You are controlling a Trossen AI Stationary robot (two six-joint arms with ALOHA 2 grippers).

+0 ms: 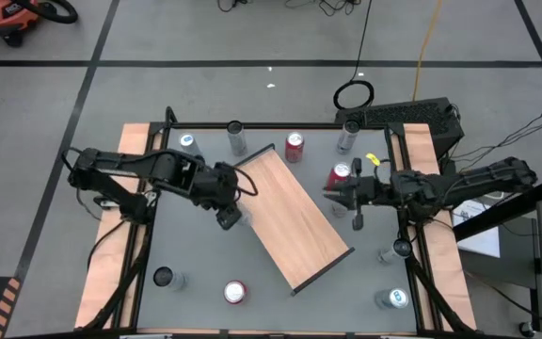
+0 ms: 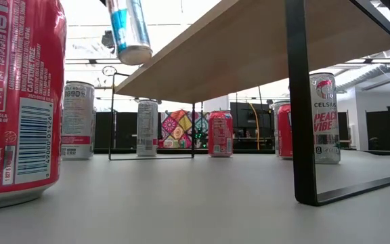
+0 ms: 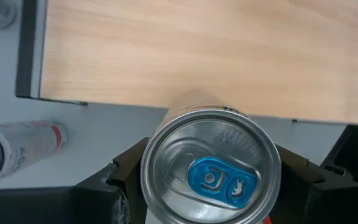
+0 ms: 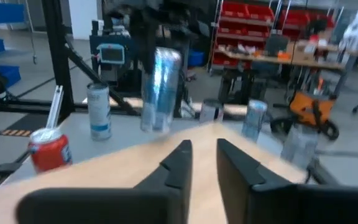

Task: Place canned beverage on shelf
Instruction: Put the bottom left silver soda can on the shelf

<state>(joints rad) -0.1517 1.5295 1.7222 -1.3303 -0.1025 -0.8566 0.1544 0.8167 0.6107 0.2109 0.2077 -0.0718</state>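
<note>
**A:** Where is the can?

**B:** The left hand [image 1: 231,216] pinches a slim blue-and-silver can [image 3: 211,171] between its two fingers, holding it in the air just off the shelf's [image 1: 292,214] left long edge. In the low view the can hangs tilted, clear of the counter [image 1: 196,254], its bottom about level with the board's underside.

**A:** And the shelf itself?

**B:** A light-brown board on thin black legs, standing diagonally in the middle of the counter. Its top is bare.

**A:** The right arm?

**B:** The right hand [image 1: 343,192] hovers at the shelf's right side, beside a red can [image 1: 339,176] that stands just off the board's upper right edge. Its fingers [image 4: 180,163] are parted by a narrow gap and hold nothing.

**A:** What else stands around the shelf?

**B:** Another red can [image 1: 294,145] sits just beyond the shelf's far corner, with a silver can [image 1: 236,137] to its left. A red-topped can [image 1: 234,292] stands off the shelf's near end, a dark-topped one [image 1: 164,277] farther left, and a pale can [image 1: 396,298] off the near right corner.
</note>
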